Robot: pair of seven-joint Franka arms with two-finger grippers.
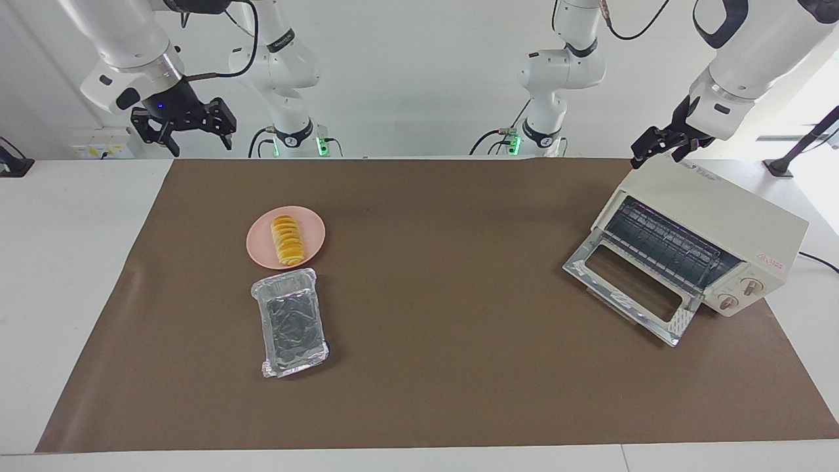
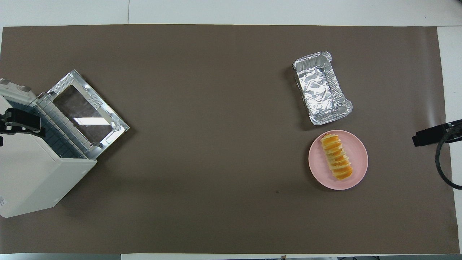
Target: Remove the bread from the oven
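Observation:
The bread [image 1: 288, 241] is a golden-orange ridged roll lying on a round pink plate [image 1: 316, 227] toward the right arm's end of the table; it also shows in the overhead view [image 2: 336, 157]. The cream-white oven [image 1: 721, 210] stands at the left arm's end with its glass door [image 1: 578, 266] folded down open and its wire rack showing bare. My left gripper [image 1: 655, 149] hangs over the oven's front top edge. My right gripper [image 1: 200, 141] is open and empty, raised over the table's edge at the right arm's end, apart from the plate.
A crinkled silver foil tray [image 1: 292, 321] lies empty beside the plate, farther from the robots. A brown mat [image 1: 446, 367] covers the table. The oven's power cord runs off at the left arm's end.

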